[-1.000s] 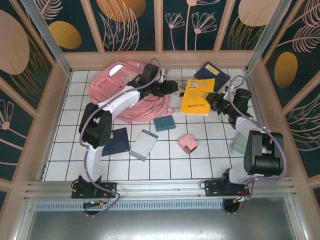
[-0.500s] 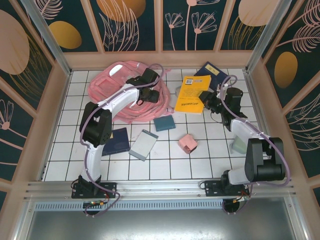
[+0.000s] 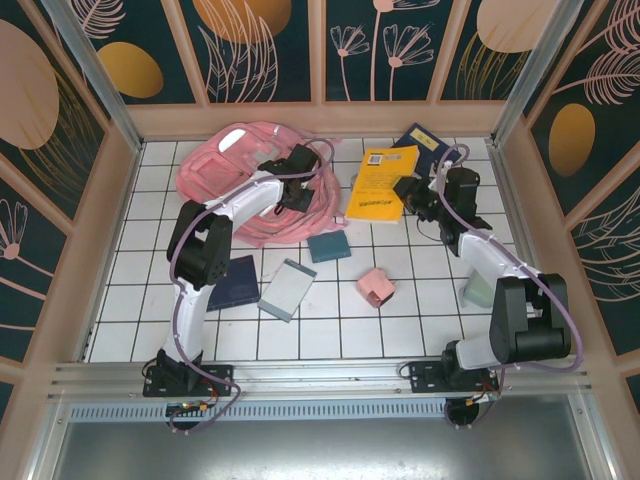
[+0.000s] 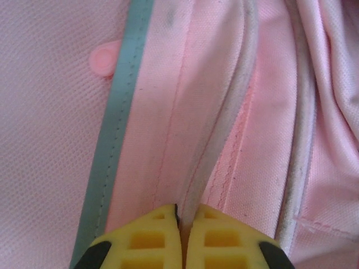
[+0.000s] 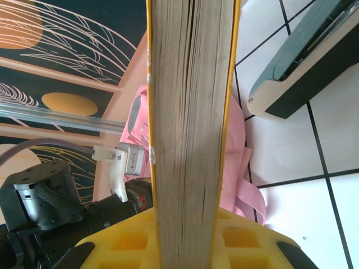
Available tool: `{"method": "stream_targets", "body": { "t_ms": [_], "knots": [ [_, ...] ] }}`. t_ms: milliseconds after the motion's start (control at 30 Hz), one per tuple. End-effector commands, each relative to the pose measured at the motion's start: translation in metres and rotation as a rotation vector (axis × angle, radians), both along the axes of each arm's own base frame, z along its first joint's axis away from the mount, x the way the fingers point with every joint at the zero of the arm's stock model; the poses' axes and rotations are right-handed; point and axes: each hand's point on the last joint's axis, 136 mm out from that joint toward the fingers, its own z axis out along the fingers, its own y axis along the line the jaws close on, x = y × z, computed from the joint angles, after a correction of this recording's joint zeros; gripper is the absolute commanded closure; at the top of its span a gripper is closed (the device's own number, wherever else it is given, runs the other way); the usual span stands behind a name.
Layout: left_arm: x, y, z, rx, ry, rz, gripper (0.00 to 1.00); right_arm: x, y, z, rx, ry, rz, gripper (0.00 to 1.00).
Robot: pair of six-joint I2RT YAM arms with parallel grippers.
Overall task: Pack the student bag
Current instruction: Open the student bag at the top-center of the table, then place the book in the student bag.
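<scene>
The student bag (image 3: 235,180), a big soft pink backpack, lies at the back left of the tiled table. My left gripper (image 3: 298,195) rests on its right side. Close up, the left gripper (image 4: 182,216) is shut on a whitish piped edge (image 4: 224,129) of the pink fabric (image 4: 56,140). My right gripper (image 3: 408,192) is shut on a thick yellow book (image 3: 380,185), held just right of the bag. In the right wrist view the book's page edge (image 5: 190,112) rises from the right gripper (image 5: 188,224), with the bag (image 5: 137,120) behind it.
A dark blue book (image 3: 428,145) lies at the back right. On the tiles nearer me are a small teal book (image 3: 328,245), a small pink box (image 3: 376,287), a grey-green notebook (image 3: 287,289), a dark blue notebook (image 3: 232,283) and a pale green item (image 3: 477,290) beside the right arm.
My left gripper drew back left onto the bag and shut on its piped edge. My right gripper carried the yellow book up and left, closer to the bag.
</scene>
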Motion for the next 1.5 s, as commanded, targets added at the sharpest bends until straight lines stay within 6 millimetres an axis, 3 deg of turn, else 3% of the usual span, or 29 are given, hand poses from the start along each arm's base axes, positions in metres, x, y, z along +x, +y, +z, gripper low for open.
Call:
{"method": "stream_targets", "body": {
  "t_ms": [0, 333, 633, 800, 1033, 1233, 1467],
  "knots": [
    [0.001, 0.008, 0.007, 0.040, -0.029, 0.024, 1.00, 0.014, 0.010, 0.040, 0.018, -0.131, 0.023, 1.00],
    [0.021, 0.011, 0.106, -0.028, -0.212, 0.099, 1.00, 0.013, 0.034, 0.043, 0.028, -0.156, 0.091, 1.00],
    [0.038, 0.013, 0.204, -0.289, -0.336, 0.129, 1.00, 0.022, 0.064, 0.049, 0.057, -0.213, 0.015, 1.00],
    [0.039, 0.022, 0.244, -0.397, -0.394, 0.132, 1.00, 0.030, 0.088, 0.049, 0.117, -0.218, -0.004, 1.00],
    [0.041, 0.043, 0.272, -0.553, -0.419, 0.148, 1.00, 0.050, 0.126, 0.042, 0.187, -0.223, 0.002, 1.00],
    [0.038, 0.049, 0.298, -0.676, -0.419, 0.099, 1.00, 0.076, 0.172, 0.030, 0.262, -0.168, 0.043, 1.00],
    [0.040, 0.048, 0.290, -0.715, -0.391, 0.105, 1.00, 0.107, 0.235, 0.008, 0.305, -0.123, 0.055, 1.00]
  ]
}}
